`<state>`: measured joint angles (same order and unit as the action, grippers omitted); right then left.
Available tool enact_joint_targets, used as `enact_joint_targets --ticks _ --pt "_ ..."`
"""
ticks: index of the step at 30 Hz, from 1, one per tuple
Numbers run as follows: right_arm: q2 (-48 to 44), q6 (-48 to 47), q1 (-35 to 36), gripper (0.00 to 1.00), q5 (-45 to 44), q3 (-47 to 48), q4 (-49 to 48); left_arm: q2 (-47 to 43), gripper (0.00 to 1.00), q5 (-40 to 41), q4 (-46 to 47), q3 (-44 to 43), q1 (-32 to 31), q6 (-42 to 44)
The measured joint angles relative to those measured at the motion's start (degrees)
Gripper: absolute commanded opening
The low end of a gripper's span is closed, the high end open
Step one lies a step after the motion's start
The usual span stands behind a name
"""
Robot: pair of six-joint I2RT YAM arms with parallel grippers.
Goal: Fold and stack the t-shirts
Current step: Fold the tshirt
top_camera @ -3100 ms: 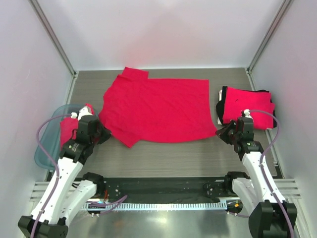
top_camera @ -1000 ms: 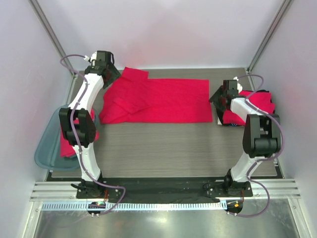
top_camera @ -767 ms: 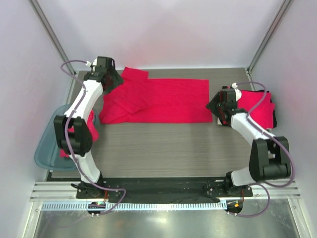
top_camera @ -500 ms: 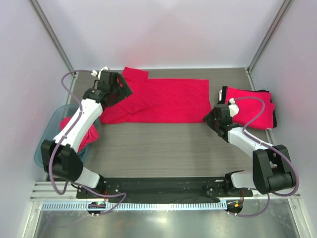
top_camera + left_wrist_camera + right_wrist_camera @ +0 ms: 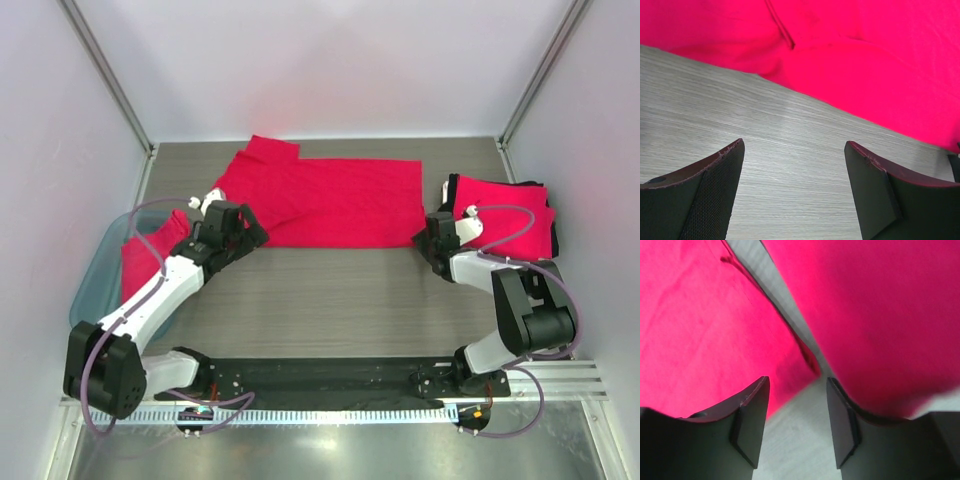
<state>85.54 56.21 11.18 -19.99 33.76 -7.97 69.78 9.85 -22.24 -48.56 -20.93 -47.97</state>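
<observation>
I see one red t-shirt (image 5: 340, 205) folded into a long band toward the back of the worktop (image 5: 330, 300). Its long axis runs left to right, with the sleeve (image 5: 272, 150) end on the left and the straight hem on the right.

Just right of its hem, a narrow strip of bare worktop away, sits a stack of folded shirts (image 5: 500, 215). Left of it and nearer to me, more red cloth (image 5: 140, 262) hangs out of a teal bin (image 5: 95, 290).

My left arm lies low, angled up from its base. Its end effector (image 5: 250, 235) is at the band's near-left corner, with the fingers spread wide over bare wood and nothing between them. The wrist view shows the shirt's edge just ahead of the tips.

My right arm is folded tightly. Its end effector (image 5: 428, 240) is at the band's near-right corner, and the fingers are apart, straddling the gap between hem and stack and clamping nothing.

Three seconds ago the shirt lay open and about one and a half times as deep. Half a second ago the left arm was stretched out to the sleeve end, and it has since pulled back toward me. The right arm has come down.
</observation>
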Motion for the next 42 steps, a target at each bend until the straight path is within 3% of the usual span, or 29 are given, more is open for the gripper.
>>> enact_joint_targets --ticks 2,5,6,7,12,20,27,34,42 --pt "1.4 0.57 0.02 0.43 -0.7 0.44 -1.49 -1.18 0.82 0.02 1.99 2.29 0.0 -0.09" --pt "1.99 1.16 0.02 0.19 -1.95 0.42 -1.9 -2.32 0.82 0.04 3.69 3.96 0.0 -0.02" --pt "2.08 1.2 0.02 0.04 -2.32 0.42 -1.86 -2.47 0.82 0.11 4.09 4.13 0.0 0.07" --pt "2.1 1.01 0.02 0.01 -2.64 0.42 -1.84 -2.49 0.81 0.22 4.57 4.15 0.0 0.15" --pt "0.17 1.18 0.11 0.01 -3.74 -0.2 -0.22 -2.69 0.8 0.68 6.6 4.87 -0.02 0.22" --pt "-13.57 -2.6 0.04 0.01 -4.76 -5.31 4.11 -4.35 0.74 4.61 7.61 10.19 -0.72 -1.88" --pt "-14.16 -3.87 -2.78 0.01 -3.41 -9.75 5.03 -2.4 0.6 9.86 8.85 11.41 -0.76 -5.44" --pt "-15.17 -4.04 -5.09 0.01 -1.03 -11.02 4.04 5.6 0.49 15.89 8.87 8.72 -0.46 -7.17" --pt "-15.04 -4.48 -5.86 0.01 0.83 -11.17 3.08 8.81 0.46 22.67 8.15 4.07 2.56 -7.08"
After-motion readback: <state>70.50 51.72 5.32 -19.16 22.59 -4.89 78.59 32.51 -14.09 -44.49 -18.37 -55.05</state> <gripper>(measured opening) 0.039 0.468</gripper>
